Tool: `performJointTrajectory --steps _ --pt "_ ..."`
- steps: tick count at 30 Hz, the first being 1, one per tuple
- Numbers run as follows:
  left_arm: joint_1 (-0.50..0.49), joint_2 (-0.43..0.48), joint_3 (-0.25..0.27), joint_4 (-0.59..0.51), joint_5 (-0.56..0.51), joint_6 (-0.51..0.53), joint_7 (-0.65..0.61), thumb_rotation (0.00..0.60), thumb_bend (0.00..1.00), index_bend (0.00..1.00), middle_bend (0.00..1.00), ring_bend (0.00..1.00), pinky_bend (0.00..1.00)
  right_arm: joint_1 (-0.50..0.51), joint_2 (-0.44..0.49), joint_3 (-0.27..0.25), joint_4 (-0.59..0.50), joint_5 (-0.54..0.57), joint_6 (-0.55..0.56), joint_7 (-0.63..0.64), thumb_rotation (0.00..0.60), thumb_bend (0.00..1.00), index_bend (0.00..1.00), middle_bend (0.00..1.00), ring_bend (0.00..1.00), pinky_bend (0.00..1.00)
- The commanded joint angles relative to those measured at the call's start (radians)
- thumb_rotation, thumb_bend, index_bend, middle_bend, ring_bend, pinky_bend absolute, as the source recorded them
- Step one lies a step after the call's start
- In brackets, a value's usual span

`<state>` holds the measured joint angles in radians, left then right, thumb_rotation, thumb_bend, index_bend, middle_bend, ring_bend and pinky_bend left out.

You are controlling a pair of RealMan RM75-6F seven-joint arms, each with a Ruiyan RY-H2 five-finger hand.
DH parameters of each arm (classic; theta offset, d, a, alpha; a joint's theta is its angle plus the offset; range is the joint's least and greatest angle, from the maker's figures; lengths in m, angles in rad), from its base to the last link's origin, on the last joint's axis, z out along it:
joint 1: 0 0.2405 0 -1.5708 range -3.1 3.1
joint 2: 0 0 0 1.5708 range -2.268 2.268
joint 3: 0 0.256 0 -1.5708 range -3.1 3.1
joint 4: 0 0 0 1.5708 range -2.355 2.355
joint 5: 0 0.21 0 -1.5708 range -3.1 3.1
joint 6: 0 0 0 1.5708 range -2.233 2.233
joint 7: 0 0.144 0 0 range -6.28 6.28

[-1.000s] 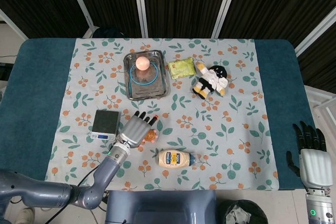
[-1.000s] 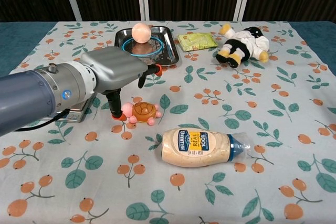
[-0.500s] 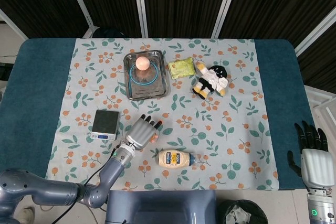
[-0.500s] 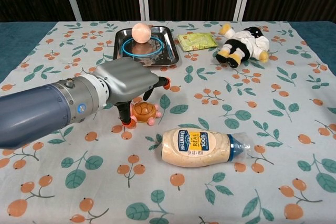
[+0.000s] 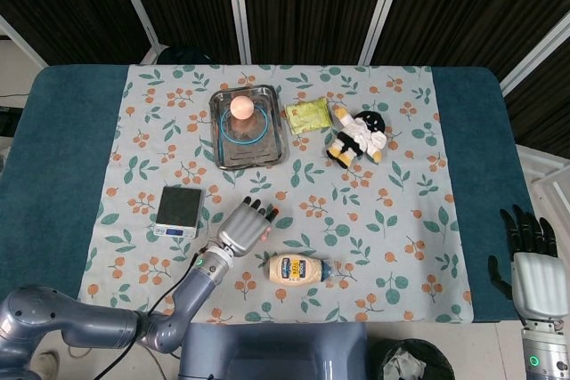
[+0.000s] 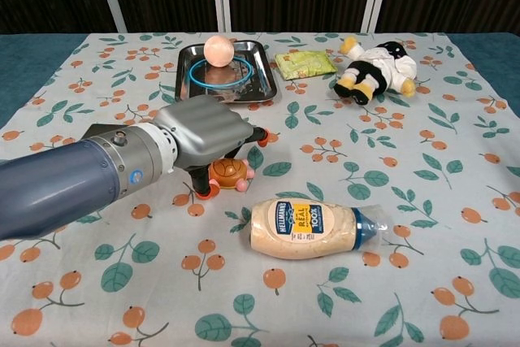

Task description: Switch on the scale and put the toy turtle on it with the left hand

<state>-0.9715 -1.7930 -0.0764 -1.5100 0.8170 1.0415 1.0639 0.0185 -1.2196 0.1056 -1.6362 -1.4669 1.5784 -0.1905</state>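
**Left hand cupped over the toy turtle**

I see my left hand (image 6: 203, 132) arched over the toy turtle (image 6: 228, 173), fingers (image 6: 258, 135) spread and curved down around it, thumb tip planted on the cloth at its near side. I cannot tell whether the fingers actually grip the toy. The turtle sits on the floral tablecloth (image 6: 422, 201), between the scale (image 5: 179, 210) and the mayonnaise bottle (image 6: 313, 227), well apart from the scale's platform. In the head view my hand hides the turtle almost entirely. My right hand (image 5: 535, 273) hangs off the table's right edge, fingers extended and slightly apart, holding nothing
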Motion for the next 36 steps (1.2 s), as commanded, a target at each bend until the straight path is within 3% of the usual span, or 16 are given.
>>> performJointTrajectory --steps 1,9,17,27,36 --pt "-0.001 -0.004 0.003 0.007 0.000 -0.002 -0.002 0.600 0.28 0.20 0.47 0.25 0.32 0.000 0.001 0.000 0.000 0.000 0.000 0.001 0.600 0.53 0.00 0.00 0.01 0.00" --pt "0.002 -0.012 0.009 0.033 0.044 0.014 -0.026 0.600 0.38 0.25 0.54 0.29 0.34 0.000 0.002 -0.001 -0.001 -0.001 0.000 0.005 0.600 0.53 0.00 0.00 0.01 0.00" --pt "0.014 0.019 0.003 0.016 0.102 0.045 -0.063 0.600 0.39 0.25 0.55 0.30 0.35 0.001 0.001 -0.003 0.000 -0.002 -0.004 0.002 0.600 0.53 0.00 0.00 0.01 0.00" --pt "0.083 0.197 0.050 -0.080 0.191 0.101 -0.139 0.600 0.39 0.25 0.55 0.30 0.35 0.003 -0.002 -0.004 -0.001 -0.001 -0.008 -0.002 0.600 0.53 0.00 0.00 0.01 0.00" --pt "0.165 0.324 0.105 -0.061 0.253 0.109 -0.287 0.600 0.39 0.25 0.55 0.30 0.34 0.003 -0.007 -0.009 -0.009 -0.009 -0.006 -0.015 0.600 0.53 0.00 0.00 0.01 0.00"
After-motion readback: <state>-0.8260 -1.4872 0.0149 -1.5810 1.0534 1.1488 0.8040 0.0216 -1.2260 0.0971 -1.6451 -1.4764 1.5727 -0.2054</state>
